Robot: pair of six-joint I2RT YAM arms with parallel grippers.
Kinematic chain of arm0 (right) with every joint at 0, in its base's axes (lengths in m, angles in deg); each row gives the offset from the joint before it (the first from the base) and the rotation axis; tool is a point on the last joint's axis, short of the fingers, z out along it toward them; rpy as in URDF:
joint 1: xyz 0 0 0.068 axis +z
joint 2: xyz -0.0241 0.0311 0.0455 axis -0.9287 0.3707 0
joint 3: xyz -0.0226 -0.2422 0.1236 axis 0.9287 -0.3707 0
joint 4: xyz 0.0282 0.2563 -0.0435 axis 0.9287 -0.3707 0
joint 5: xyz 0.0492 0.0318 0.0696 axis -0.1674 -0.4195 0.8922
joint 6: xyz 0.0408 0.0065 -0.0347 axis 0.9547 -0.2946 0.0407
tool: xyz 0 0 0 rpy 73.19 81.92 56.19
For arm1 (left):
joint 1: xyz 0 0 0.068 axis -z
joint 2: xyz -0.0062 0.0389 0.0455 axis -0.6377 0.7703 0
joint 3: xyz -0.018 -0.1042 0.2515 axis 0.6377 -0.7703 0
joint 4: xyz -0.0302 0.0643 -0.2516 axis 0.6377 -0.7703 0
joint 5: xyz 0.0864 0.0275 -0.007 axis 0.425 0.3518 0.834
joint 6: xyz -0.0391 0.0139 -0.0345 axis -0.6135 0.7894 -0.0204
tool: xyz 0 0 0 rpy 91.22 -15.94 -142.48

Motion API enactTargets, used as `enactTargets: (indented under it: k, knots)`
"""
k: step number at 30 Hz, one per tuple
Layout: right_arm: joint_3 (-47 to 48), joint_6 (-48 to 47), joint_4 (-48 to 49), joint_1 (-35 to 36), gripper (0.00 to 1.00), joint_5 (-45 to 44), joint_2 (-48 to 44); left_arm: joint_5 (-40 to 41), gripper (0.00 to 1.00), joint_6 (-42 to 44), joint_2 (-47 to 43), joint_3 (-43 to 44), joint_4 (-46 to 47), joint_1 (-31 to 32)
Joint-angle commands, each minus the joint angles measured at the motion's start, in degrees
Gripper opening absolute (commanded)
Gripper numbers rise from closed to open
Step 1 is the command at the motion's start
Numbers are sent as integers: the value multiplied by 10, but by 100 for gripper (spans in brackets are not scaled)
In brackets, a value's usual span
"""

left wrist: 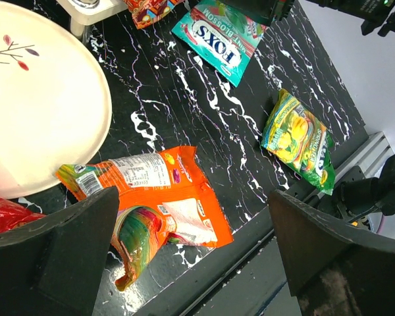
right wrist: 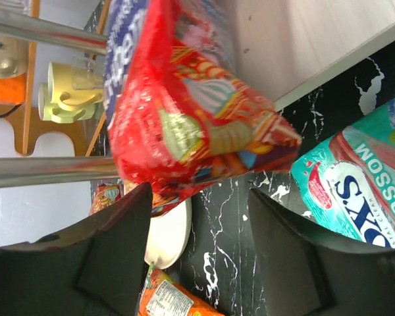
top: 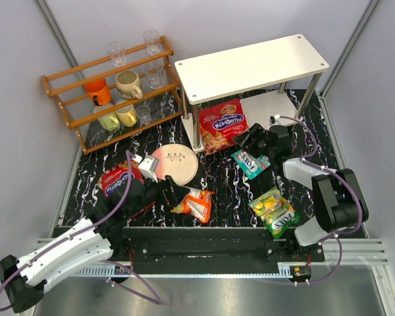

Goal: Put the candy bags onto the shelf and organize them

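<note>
Left gripper wide open (over orange bag)

Black marbled table, shelf and rack at back, plate mid-table, left red bag, orange bag, teal bag, yellow-green bag, big red bag at shelf's foot

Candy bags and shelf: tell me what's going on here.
The right gripper, jaws open, is right at a red candy bag that leans at the lower tier of the white shelf. The left gripper, also open, hovers by the orange bag. The teal bag, the yellow-green bag and a second red bag lie on the table. The shelf's top tier holds nothing yet.
</note>
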Motion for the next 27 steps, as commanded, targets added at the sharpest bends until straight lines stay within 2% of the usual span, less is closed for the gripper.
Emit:
enactTargets:
  k: [1,5,13,18,20,23,27]
  knots:
    - [28,15,52,1,66,-17,32,-1,99,-1,-8,19,6,1]
    - [42,24,79,2,61,-6,59,-2,99,-4,-8,16,8,1]
    - [69,15,107,2,61,1,86,1,99,-3,-16,21,-4,1]
    - [21,-1,97,11,63,10,30,20,99,-9,-26,27,-26,1]
    - [7,-29,69,38,66,8,-3,49,99,-14,-36,37,-48,1]
    - [11,-102,-69,124,68,-51,-69,120,99,-37,-43,67,-111,1]
    - [-36,-91,-79,212,72,-109,-151,183,99,-54,-60,106,-167,2]
